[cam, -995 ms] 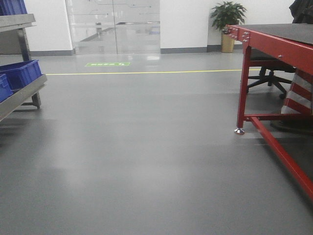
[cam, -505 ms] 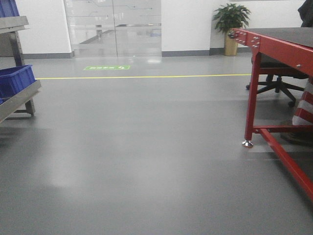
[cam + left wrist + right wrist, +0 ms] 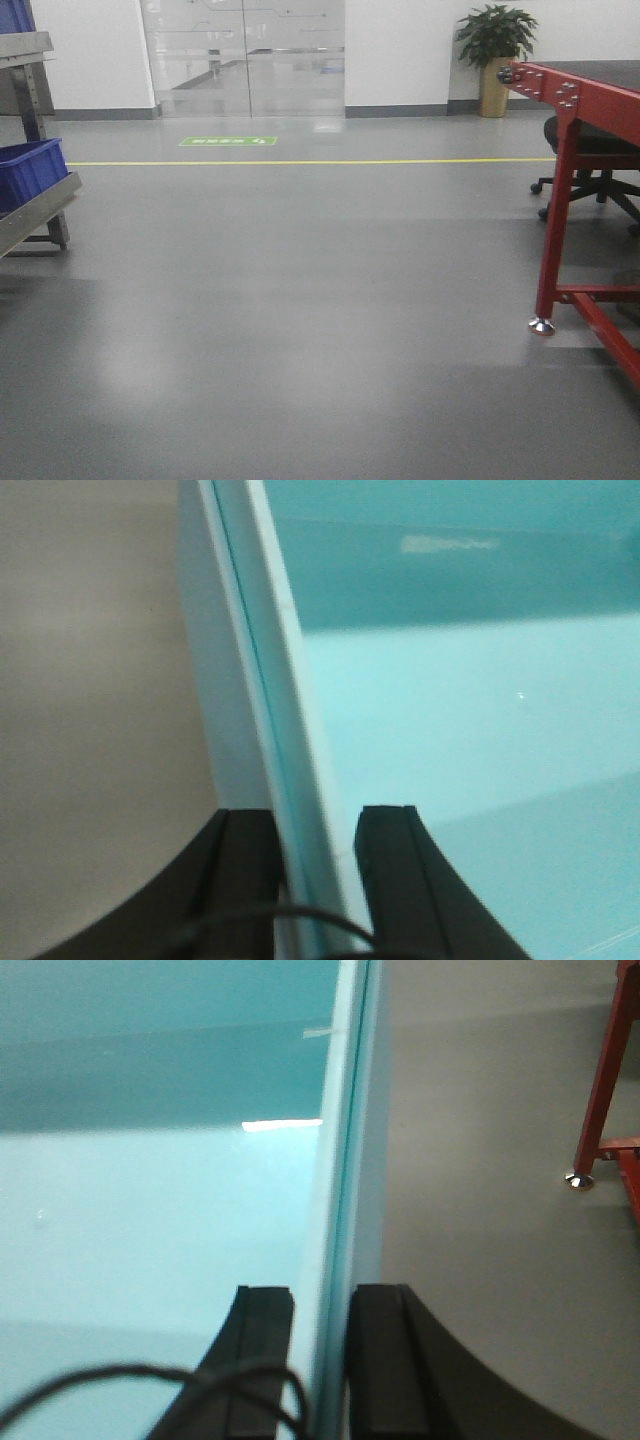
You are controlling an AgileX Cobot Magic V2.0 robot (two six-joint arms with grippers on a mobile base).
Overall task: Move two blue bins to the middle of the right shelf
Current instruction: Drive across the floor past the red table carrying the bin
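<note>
Both wrist views are filled by a blue bin that looks pale cyan up close. My left gripper (image 3: 315,825) is shut on the blue bin's left wall (image 3: 268,680), one black finger outside and one inside. On the opposite side wall (image 3: 338,1160) my right gripper (image 3: 322,1305) is shut the same way. Grey floor shows beyond both walls. In the front view the left shelf (image 3: 35,212), a metal rack with a steel rail and a punched grey upright, stands at the left edge. It carries another blue bin (image 3: 30,170). No gripper shows in the front view.
A red metal table (image 3: 562,150) stands at the right, its foot (image 3: 578,1180) also in the right wrist view. Behind it is an office chair (image 3: 595,150). A potted plant (image 3: 495,40) and glass doors (image 3: 245,55) line the far wall. A yellow floor line (image 3: 300,162) crosses ahead.
The front view has advanced: the rack has slid further off the left edge and the red table off to the right and nearer. The plant and doors have shifted right.
</note>
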